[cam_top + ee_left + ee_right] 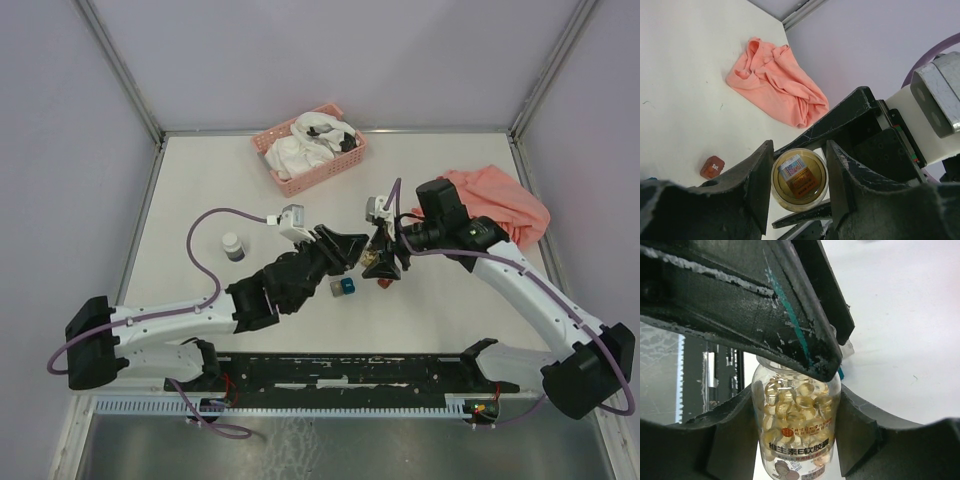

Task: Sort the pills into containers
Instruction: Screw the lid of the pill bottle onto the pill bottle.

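Observation:
Yellowish-amber pills [797, 407] fill a small clear labelled jar [796, 430] held in the air between both arms. My right gripper [795, 440] is shut on the jar's body, one finger on each side. My left gripper [799, 186] meets it end-on: the jar's round end face [799, 178] sits between its fingers [756, 186], which press both sides. In the top view the left gripper [352, 250] and right gripper [386, 257] meet over mid-table. Below them stand a grey cube [337, 288], a teal cube [349, 286] and a dark red cube [384, 281].
A pink slatted basket [308, 150] with white items stands at the back. A salmon cloth [503, 205] lies crumpled at the right, behind the right arm. A small white-capped bottle [232, 246] stands left of the left arm. The dark red cube [713, 167] also shows on the table.

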Controlling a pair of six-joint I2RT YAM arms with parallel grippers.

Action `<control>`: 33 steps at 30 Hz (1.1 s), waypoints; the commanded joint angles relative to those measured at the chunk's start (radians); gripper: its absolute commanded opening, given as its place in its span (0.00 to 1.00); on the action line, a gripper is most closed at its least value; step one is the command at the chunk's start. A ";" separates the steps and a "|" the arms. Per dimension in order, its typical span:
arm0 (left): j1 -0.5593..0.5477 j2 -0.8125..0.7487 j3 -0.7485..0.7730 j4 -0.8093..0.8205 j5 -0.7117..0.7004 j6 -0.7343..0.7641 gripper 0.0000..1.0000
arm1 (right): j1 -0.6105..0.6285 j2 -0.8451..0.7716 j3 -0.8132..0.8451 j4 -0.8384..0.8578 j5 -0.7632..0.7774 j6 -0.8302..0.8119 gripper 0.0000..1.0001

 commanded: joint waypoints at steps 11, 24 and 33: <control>0.203 -0.064 -0.154 0.386 0.659 0.268 0.27 | -0.029 0.037 0.020 0.183 -0.317 0.243 0.02; 0.385 -0.031 -0.208 0.624 0.885 0.255 0.77 | -0.035 0.032 0.014 0.207 -0.355 0.262 0.02; 0.385 -0.215 -0.258 0.418 0.673 0.319 0.99 | -0.034 0.019 0.030 0.131 -0.316 0.180 0.02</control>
